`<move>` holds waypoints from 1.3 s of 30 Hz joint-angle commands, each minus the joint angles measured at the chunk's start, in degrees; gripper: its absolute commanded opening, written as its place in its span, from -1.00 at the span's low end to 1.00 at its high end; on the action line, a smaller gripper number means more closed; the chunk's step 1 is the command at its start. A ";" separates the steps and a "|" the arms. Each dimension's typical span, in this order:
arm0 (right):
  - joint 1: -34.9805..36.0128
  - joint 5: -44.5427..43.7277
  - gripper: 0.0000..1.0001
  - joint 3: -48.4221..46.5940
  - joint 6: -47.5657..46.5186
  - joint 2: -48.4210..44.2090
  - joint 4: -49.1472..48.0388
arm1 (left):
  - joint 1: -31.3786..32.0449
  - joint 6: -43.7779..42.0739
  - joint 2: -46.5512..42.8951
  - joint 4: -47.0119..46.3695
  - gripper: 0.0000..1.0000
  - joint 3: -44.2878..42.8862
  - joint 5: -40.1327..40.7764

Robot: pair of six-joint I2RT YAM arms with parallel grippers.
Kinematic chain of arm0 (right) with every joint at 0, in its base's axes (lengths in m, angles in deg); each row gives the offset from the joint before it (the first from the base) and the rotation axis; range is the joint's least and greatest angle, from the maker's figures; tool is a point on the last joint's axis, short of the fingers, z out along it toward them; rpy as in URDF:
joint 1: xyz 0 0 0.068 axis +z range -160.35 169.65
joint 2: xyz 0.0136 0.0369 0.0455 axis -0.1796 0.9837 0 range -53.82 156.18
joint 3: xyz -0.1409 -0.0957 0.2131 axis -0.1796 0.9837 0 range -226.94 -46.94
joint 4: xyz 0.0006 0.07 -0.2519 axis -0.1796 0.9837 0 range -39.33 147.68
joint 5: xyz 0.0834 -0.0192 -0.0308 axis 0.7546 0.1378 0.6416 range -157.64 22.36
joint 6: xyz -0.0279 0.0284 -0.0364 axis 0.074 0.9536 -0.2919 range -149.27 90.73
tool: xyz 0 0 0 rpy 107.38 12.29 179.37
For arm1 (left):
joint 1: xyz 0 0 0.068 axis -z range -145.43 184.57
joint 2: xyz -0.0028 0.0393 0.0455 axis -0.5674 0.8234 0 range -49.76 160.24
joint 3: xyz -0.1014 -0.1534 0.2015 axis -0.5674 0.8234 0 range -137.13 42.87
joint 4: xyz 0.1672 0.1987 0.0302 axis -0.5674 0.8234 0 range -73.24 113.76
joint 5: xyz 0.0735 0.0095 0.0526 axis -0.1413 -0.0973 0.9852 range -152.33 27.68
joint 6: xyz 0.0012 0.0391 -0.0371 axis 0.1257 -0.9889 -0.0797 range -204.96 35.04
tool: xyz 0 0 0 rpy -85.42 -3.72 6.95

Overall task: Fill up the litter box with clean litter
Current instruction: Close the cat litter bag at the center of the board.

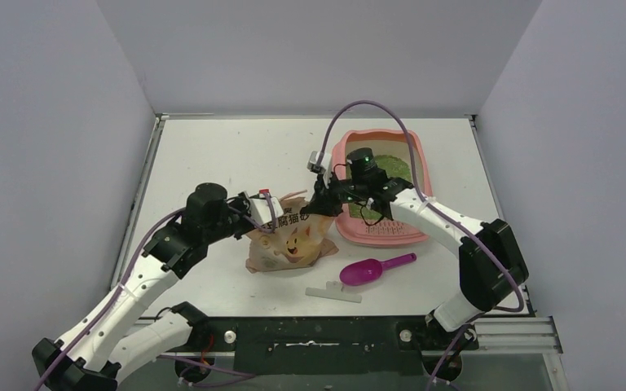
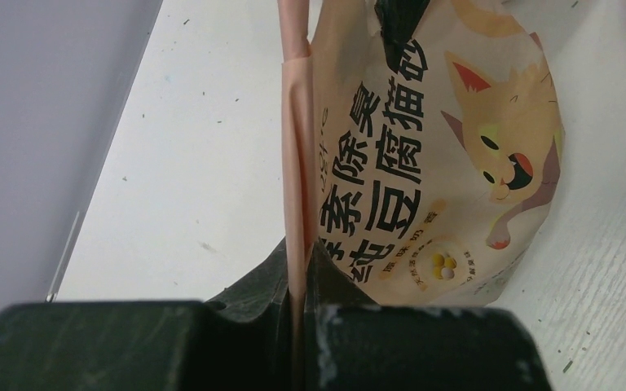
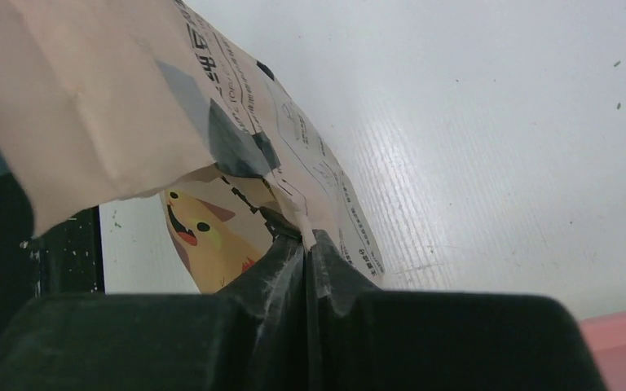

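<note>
The left claw [image 1: 266, 202] is clenched on the thin top edge of a bag [image 1: 289, 240], a bit left of the middle in the top view. In the left wrist view, that pale pink edge is squeezed flat between two black fingers [image 2: 244, 305]. The bag hangs away from them, with big black writing and a cartoon cat on its front. The bag is cream and orange, and its bottom rests on the white table [image 1: 212, 155]. Just to the right, the right claw [image 1: 319, 204] grips the other top corner of the bag. Its wrist view shows its fingers [image 3: 265, 273] pressed together with the bag's edge pinched between their tips. So the bag is held up between both claws. Below the bag, near the bottom middle of the top view, lies a small white strip [image 1: 334, 292]. A magenta scoop [image 1: 375, 267] lies beside it, flat on the table. The litter box [image 1: 424, 167] sits to the right of the bag, in the upper right part of the table. It is pink, and its slotted end points toward the arms. The right arm reaches across it. The litter [image 1: 395, 167] shows green inside the box on both sides of the arm.
</note>
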 commanded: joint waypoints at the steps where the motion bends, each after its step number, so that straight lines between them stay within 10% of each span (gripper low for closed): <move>1: 0.86 -5.94 -1.00 -0.96 -0.91 -2.38 -0.70 | 1.09 -0.87 -4.59 -9.21 -1.00 -0.60 3.19; 10: 1.32 -26.02 -1.00 4.70 16.66 -5.60 -14.76 | 13.28 -3.44 -9.75 -4.38 -1.00 4.14 14.63; 20: -2.48 -10.53 -0.78 4.75 19.39 -6.56 -13.63 | 25.68 -1.62 -10.70 12.16 -1.00 5.05 20.61; 29: -10.19 12.28 0.34 -0.99 18.03 -8.76 -0.19 | 28.78 -4.19 -13.61 21.03 -1.00 6.75 18.50; 39: -7.97 12.23 0.59 -18.73 11.62 0.66 22.33 | 34.65 -5.04 -11.24 22.51 -1.00 9.49 24.99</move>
